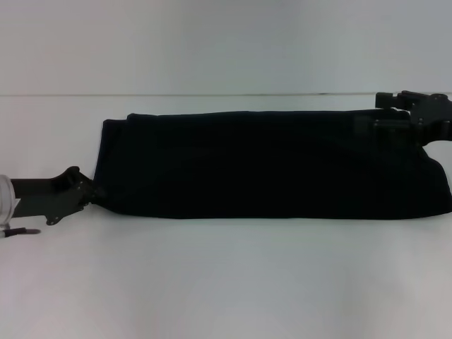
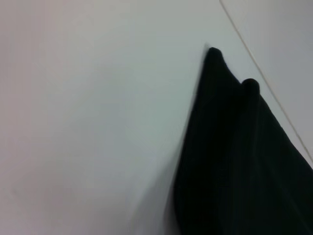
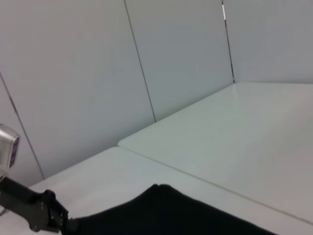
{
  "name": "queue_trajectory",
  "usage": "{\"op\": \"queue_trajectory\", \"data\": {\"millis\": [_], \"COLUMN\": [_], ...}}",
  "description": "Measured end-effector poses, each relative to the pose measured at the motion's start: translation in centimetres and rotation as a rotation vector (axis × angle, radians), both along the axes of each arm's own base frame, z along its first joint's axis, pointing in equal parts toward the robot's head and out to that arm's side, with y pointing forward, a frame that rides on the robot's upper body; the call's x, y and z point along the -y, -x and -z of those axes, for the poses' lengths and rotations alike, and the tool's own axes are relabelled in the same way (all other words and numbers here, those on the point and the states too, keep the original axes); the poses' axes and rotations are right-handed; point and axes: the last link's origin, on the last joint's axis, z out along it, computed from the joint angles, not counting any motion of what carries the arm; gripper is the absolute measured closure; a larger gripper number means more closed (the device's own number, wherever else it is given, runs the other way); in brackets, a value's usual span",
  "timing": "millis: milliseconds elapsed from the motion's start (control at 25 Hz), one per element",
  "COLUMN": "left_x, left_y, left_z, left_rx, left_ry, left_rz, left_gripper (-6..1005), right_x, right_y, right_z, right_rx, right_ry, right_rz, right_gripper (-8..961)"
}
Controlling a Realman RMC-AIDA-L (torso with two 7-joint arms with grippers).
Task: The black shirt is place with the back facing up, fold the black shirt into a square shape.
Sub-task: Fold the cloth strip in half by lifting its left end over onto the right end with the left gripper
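The black shirt (image 1: 268,166) lies as one long, wide band across the white table (image 1: 226,282), with no lettering showing. My left gripper (image 1: 97,193) is low at the band's near left corner, shut on the cloth edge. The right wrist view shows that same gripper (image 3: 72,225) meeting the shirt (image 3: 166,213). In the left wrist view only a folded corner of the shirt (image 2: 234,161) appears, flat on the table. My right gripper (image 1: 406,113) sits over the band's far right corner, dark against the dark cloth.
A pale wall (image 1: 226,42) rises just behind the table's back edge. White tabletop stretches in front of the shirt. A seam between two table panels (image 3: 205,176) runs beyond the cloth.
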Motion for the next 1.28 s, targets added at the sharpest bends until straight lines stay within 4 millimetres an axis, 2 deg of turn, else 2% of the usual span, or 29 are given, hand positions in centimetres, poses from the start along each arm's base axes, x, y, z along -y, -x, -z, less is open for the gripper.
{"op": "queue_trajectory", "data": {"millis": [200,280,320,360,440,680,880,1080,1200,1280], "left_x": [0.8,1.2,1.7,1.7,2.5,5.2,7.2,7.3,5.2,3.4], "left_y": [0.8,1.3,2.0,2.0,3.0,6.0,7.5,7.4,4.8,1.8], "left_z": [-1.8,-2.8,-4.1,-4.1,-5.5,-10.2,-12.9,-12.9,-12.1,-11.3], "left_rx": [-0.079,-0.113,-0.141,-0.141,-0.177,-0.327,-0.380,-0.382,-0.313,-0.215], "left_ry": [-0.007,-0.021,-0.043,-0.043,-0.068,-0.115,-0.143,-0.138,-0.115,-0.098], "left_rz": [0.117,0.145,0.164,0.164,0.178,0.134,0.096,0.105,0.204,0.315], "left_gripper": [958,955,953,952,949,939,931,923,918,915], "right_x": [0.0,0.0,0.0,0.0,-0.1,-0.6,-1.2,-1.5,-1.7,-1.8], "right_y": [0.6,0.9,1.3,1.4,1.6,2.3,2.7,2.8,2.5,2.0], "right_z": [0.5,1.0,1.6,1.8,2.1,3.2,3.4,3.1,2.4,1.6], "right_rx": [-0.061,-0.093,-0.120,-0.131,-0.143,-0.191,-0.200,-0.194,-0.190,-0.186], "right_ry": [-0.014,-0.012,-0.014,-0.018,-0.022,-0.038,-0.060,-0.070,-0.087,-0.110], "right_rz": [0.006,0.009,0.013,0.018,0.025,0.058,0.072,0.069,0.073,0.083], "right_gripper": [26,26,26,26,26,27,27,27,27,26]}}
